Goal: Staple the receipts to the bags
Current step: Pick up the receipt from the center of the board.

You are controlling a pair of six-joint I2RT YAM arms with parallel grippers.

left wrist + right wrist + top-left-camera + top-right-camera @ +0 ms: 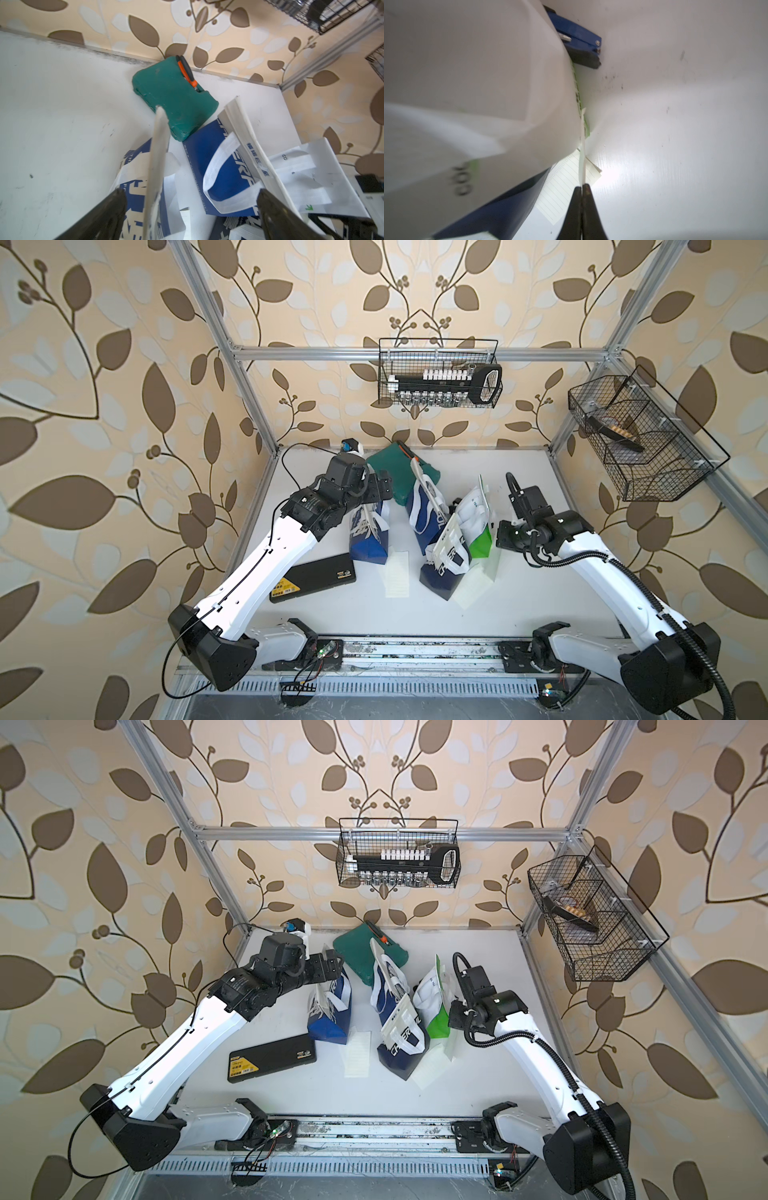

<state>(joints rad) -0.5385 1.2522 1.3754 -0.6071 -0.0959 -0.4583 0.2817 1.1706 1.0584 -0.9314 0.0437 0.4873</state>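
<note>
Right gripper (582, 188): you see its jaws clenched on one end of a held receipt (582, 158), shown edge-on and standing close against the green-and-white bag (488, 83). A blue-and-black stapler (579, 41) lies on the worktop (675, 124) beyond that bag, partly hidden by it. A second receipt (560, 193), lined, lies flat on the worktop just beside the held one, with one side tucked beneath the front navy bag (500, 212).

Left gripper (191, 193): released, jaws wide apart, grasping nothing. You find it above the left navy bag (137, 199). A pale upright edge (158, 145) stands between its fingers (112, 212), and you cannot tell whether that is bag rim or paper slip. The middle navy bag (199, 151) lies just beside the left one.

In both top views the four bags cluster mid-worktop, the green-and-white one nearest the right gripper. A third receipt (397, 574) lies flat between the left and front navy bags. A dark green case (392, 472) sits behind the cluster. A flat black case (316, 578) with a yellow label lies just beside the left navy bag.
</note>
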